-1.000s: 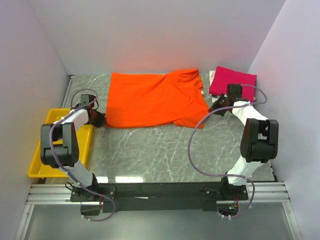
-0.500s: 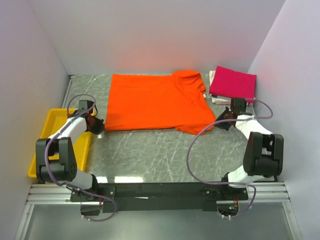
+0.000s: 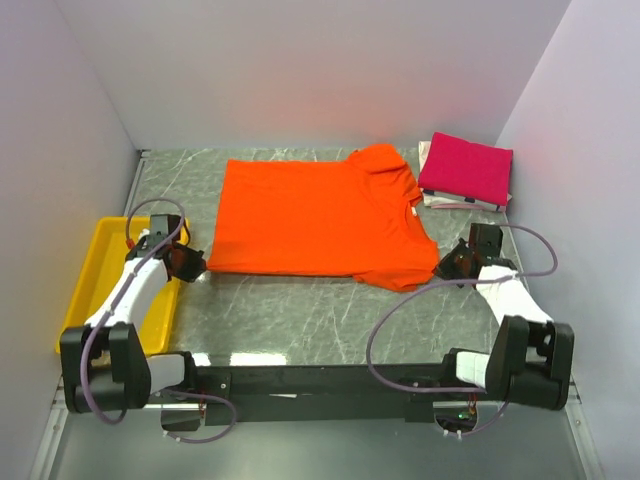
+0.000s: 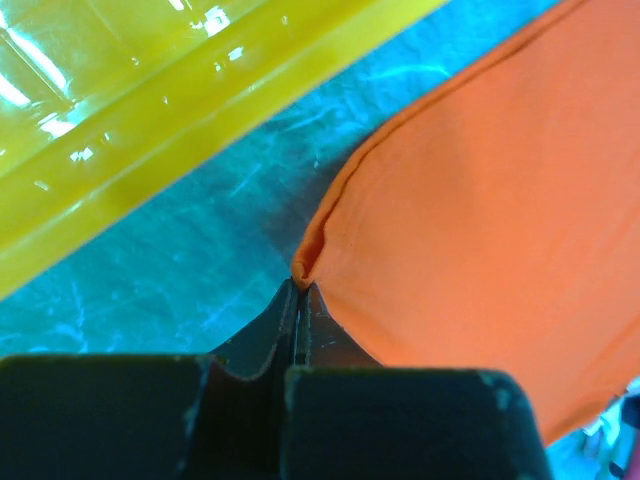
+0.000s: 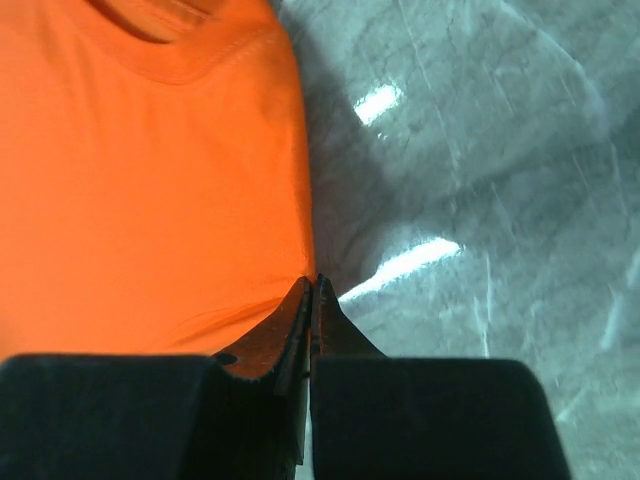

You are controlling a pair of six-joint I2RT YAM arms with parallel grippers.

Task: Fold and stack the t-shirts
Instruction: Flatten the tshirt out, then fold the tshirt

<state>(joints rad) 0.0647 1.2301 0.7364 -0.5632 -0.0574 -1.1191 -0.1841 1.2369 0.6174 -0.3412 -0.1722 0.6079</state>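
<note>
The orange shirt [image 3: 315, 215] lies spread flat on the table [image 3: 320, 310], towards the far side, collar to the right and hem to the left. The pink shirt [image 3: 466, 168] sits folded in the far right corner, just beside the orange one's collar end, on something white too small to make out.

The left gripper [image 3: 200, 266] has its jaws pressed together on the shirt's near-left corner, with a small fold of hem nipped at the very tips. The right gripper [image 3: 440, 270] is likewise closed on the near-right edge, below the collar. Both bites look shallow, so the cloth could slip out under a hard pull.

The shirt is light, soft and limp. It will sag between two holds, drag on the table and crease wherever it bunches. It probably handles best when held at corners or along a seam, both sides moving together and kept taut, and lifted rather than pushed.

The yellow tray [image 3: 95, 270] stands at the left edge, just beside the left gripper, and its rim is the nearest thing to snag an arm or the hem. The pink shirt crowds the right end, so a fold towards that side might land on it; the space near the arms looks freer.
</note>
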